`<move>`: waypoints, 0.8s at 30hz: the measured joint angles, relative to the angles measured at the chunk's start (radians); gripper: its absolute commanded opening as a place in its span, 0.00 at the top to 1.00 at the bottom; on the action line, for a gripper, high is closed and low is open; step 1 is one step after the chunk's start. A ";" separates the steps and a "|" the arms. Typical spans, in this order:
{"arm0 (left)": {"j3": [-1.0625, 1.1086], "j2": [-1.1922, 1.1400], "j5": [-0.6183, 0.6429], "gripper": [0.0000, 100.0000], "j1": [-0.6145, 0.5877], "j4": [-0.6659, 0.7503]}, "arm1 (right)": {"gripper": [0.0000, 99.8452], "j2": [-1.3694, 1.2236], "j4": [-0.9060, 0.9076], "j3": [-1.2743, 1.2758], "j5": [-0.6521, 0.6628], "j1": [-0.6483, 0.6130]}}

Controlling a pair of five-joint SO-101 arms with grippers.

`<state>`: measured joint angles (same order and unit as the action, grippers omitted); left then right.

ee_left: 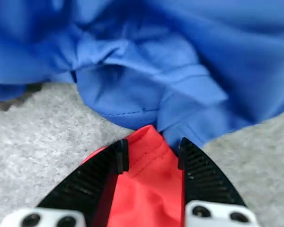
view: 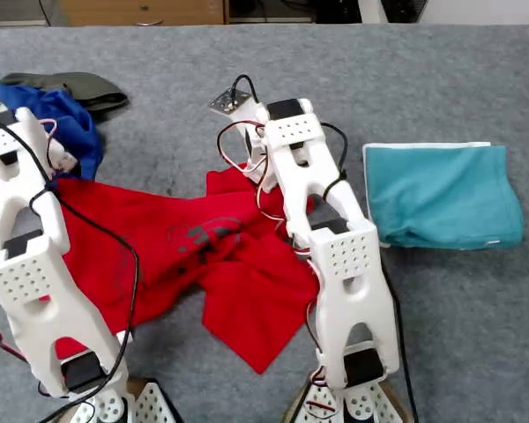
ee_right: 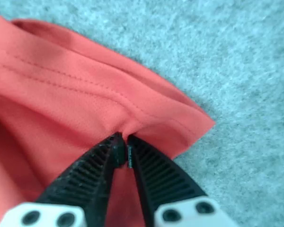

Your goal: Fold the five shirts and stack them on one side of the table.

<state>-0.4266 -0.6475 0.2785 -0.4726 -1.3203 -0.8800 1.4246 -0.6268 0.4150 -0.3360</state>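
A: One hold on red shirt (view: pixel 238 264), crumpled mid-frame on surface (view: pixel 423 88)?
B: Confirmed. Between part-open left fingers (ee_left: pixel 201 172) beside blue shirt (ee_left: pixel 180 61), pinched tight by right fingers (ee_right: pixel 151 170) at hem; presumably to spread flat for folding.

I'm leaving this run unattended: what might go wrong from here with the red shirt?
The left jaws are part open around the red shirt right against the blue shirt; a pull may drag the blue one along.
The right jaws pinch only a small tuck near its edge, which could slip out.
The red shirt lies bunched across the table, so the fold may come out crooked.
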 measured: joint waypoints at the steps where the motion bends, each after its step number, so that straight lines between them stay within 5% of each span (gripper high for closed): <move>1: 0.000 -0.009 0.000 0.81 0.000 0.003 | 0.99 0.000 0.000 0.000 0.000 0.000; 24: -0.083 -0.040 0.014 0.82 0.009 -0.060 | 0.99 0.000 0.000 0.000 0.000 0.000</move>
<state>-0.5094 -0.6874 0.2923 -0.4634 -1.3802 -0.8800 1.4246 -0.6268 0.4150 -0.3360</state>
